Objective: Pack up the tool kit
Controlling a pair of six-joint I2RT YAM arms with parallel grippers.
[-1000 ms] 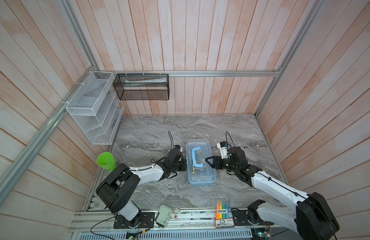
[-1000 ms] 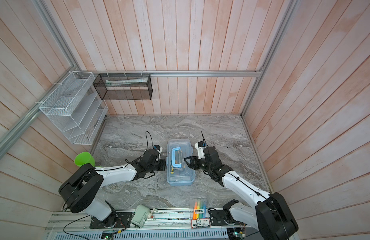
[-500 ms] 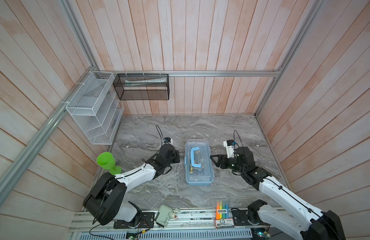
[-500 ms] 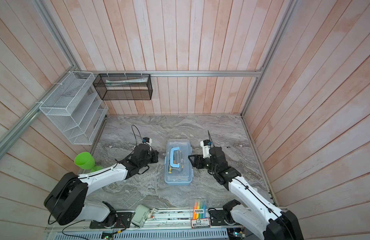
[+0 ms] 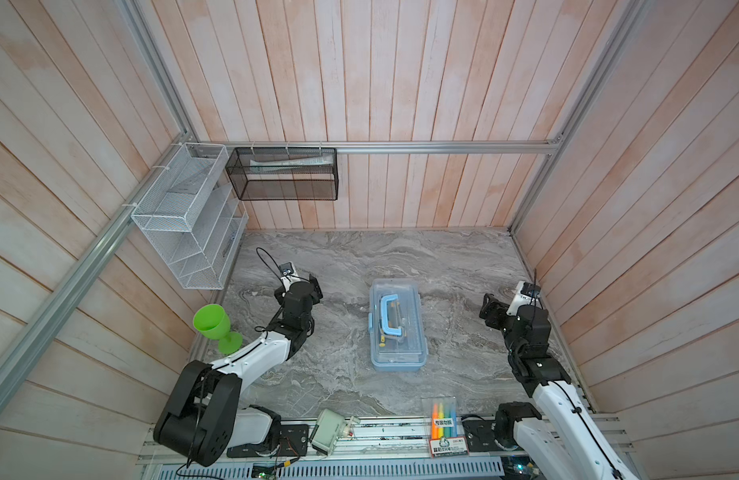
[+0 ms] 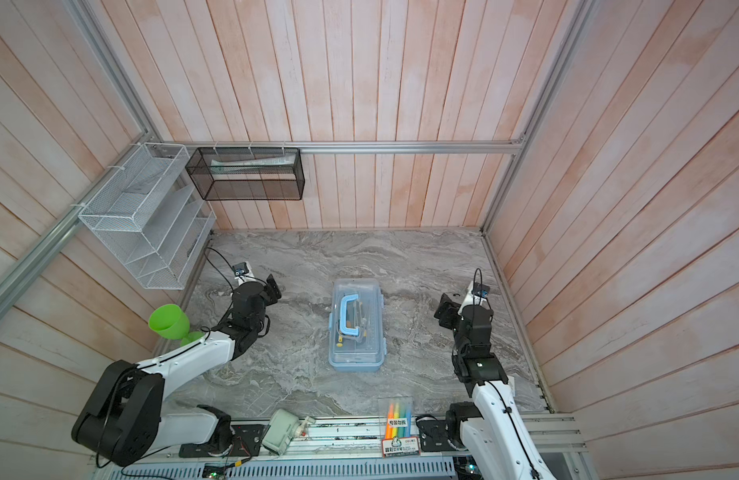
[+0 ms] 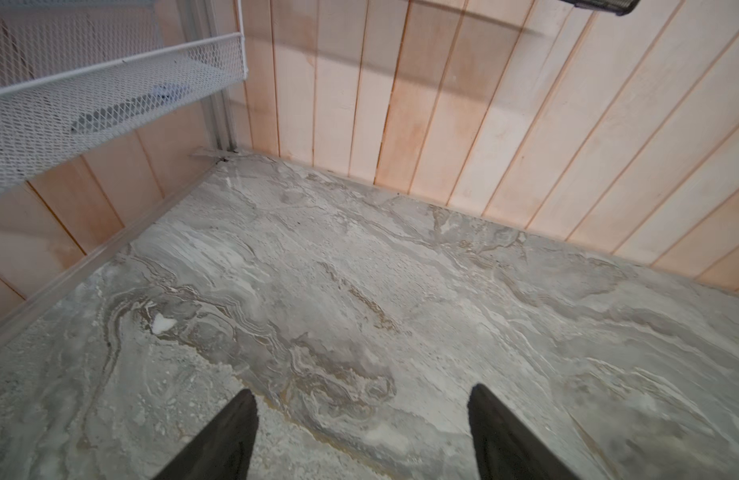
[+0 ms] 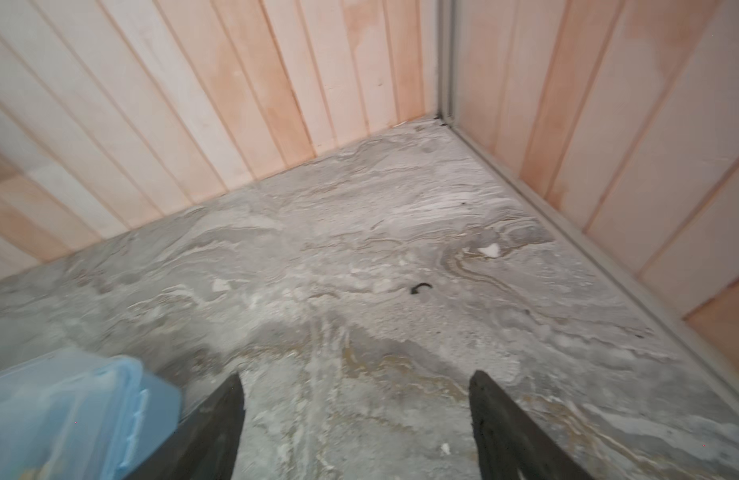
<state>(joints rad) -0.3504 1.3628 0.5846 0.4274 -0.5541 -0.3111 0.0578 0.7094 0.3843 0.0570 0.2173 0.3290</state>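
So the case [image 5: 397, 328] sits shut in the middle of the table [image 5: 343, 257], clear lid down, blue handle [image 5: 390, 316] lying flat on top. You can make out tools through the lid, an orange-tipped one among them, so I'd say the packing is basically done. No loose tools on the marble that I can spot in both top views.

Both arms are parked off to the sides, well apart from the case, which reads to me like they're clearing out so nothing bumps it. Left gripper [image 5: 314, 286] hangs over bare marble near the white rack [image 5: 185, 216], jaws spread wide, nothing between them; the wrist view confirms it, just table between the fingers [image 7: 230, 436]. Right gripper [image 5: 490, 309] same deal: jaws wide apart, empty, case corner [image 8: 68, 407] only just beside one finger, not touching
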